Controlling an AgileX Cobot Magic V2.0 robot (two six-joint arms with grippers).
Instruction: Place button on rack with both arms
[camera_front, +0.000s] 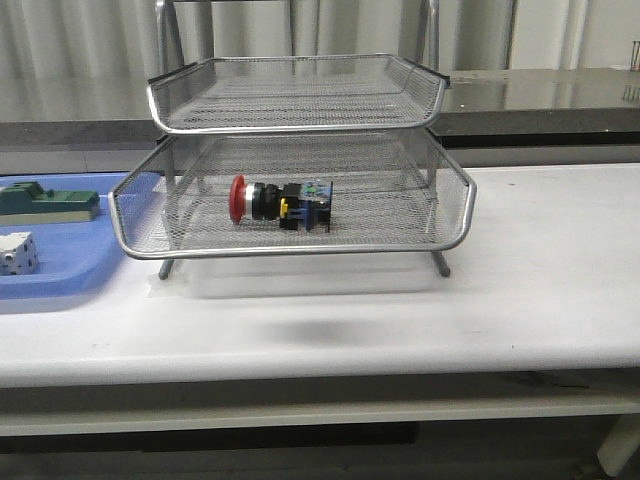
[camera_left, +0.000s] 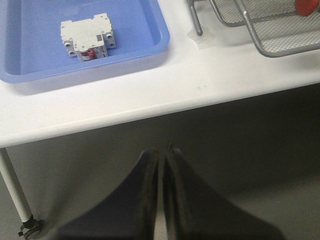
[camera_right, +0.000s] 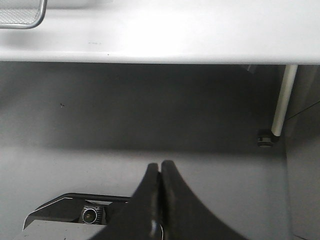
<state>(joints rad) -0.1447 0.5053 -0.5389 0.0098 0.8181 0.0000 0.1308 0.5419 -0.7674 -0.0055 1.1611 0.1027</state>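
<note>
Front view: unlabelled button (camera_front: 280, 203) inside rack (camera_front: 300, 130)

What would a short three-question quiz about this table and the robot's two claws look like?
1. True or false: the button lies in the rack's top tray.
2. What sits in the blue tray in the left wrist view? A) white part B) cup C) pen
3. Fill in: the left gripper and right gripper are both ____.

Key: 1 false, it lies in the tray below; 2 A; 3 shut, holding nothing.
</note>
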